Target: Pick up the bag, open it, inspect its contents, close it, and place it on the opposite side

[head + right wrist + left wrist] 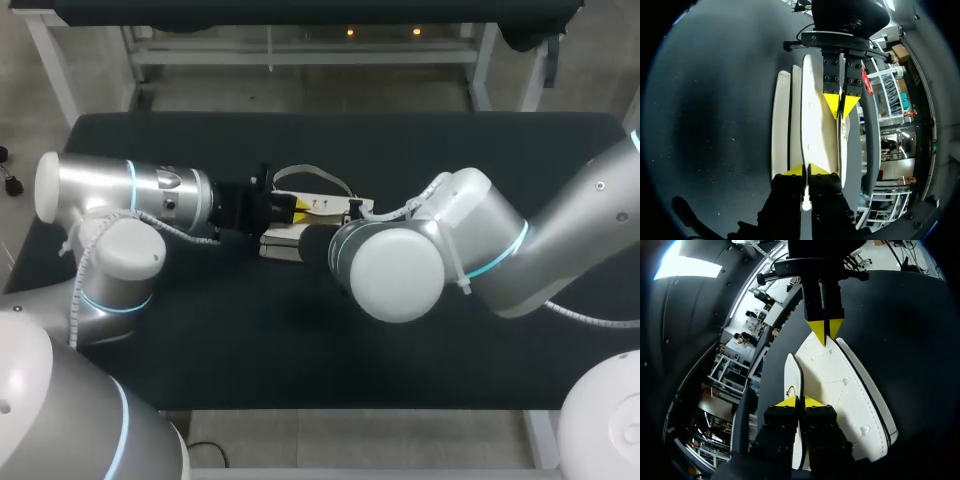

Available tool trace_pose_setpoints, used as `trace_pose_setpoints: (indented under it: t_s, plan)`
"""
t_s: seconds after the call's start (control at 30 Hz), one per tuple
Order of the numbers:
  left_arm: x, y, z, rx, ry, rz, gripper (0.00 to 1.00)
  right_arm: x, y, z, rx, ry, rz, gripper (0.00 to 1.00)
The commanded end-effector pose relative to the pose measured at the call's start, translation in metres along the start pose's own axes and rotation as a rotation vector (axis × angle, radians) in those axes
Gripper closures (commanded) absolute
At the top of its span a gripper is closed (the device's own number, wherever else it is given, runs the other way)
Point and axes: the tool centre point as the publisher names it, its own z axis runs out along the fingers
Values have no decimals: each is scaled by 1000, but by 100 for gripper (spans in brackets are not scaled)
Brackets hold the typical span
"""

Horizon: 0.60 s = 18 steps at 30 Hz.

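Black tabletop [300,350] spreads wide around the white bag [283,243], which you'll find at the middle of the frame, well apart from every table edge, its strap [312,173] looping toward the upper edge. Your left gripper [800,401] has its yellow tips nearly together, clamped on the thin rim at one end of the bag. Your right gripper [805,170] pinches the opposite end likewise, the two pincers facing each other along the bag.

Flat white stitch-edged bag [840,390] at the centre of the table [450,150].
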Motion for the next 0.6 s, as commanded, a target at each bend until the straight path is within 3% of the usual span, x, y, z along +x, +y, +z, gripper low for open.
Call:
trace_pose_setpoints:
  t_s: [0.03,0.07,0.13,0.17,0.23,0.33,0.4,0.6]
  plan:
    - [2,-3,0,-12,-16,9,59,5,-3,2,-13,-26,0,100]
    - [1,-3,1,-21,-18,14,54,5,-3,2,-13,-26,0,100]
    - [0,-2,1,-24,-20,17,60,5,-3,2,-13,-26,0,100]
    - [0,-1,2,-38,-23,23,76,5,-3,2,-13,-26,0,100]
    - [-1,1,3,-52,-19,26,89,5,-3,2,-13,-26,0,100]
    - [-2,3,3,-63,-15,30,85,5,-3,2,-13,-26,0,100]
    - [-2,3,3,-70,-11,34,100,5,-3,2,-13,-26,0,100]
    - [-2,1,-1,-85,37,32,100,5,-3,2,-13,-26,0,100]
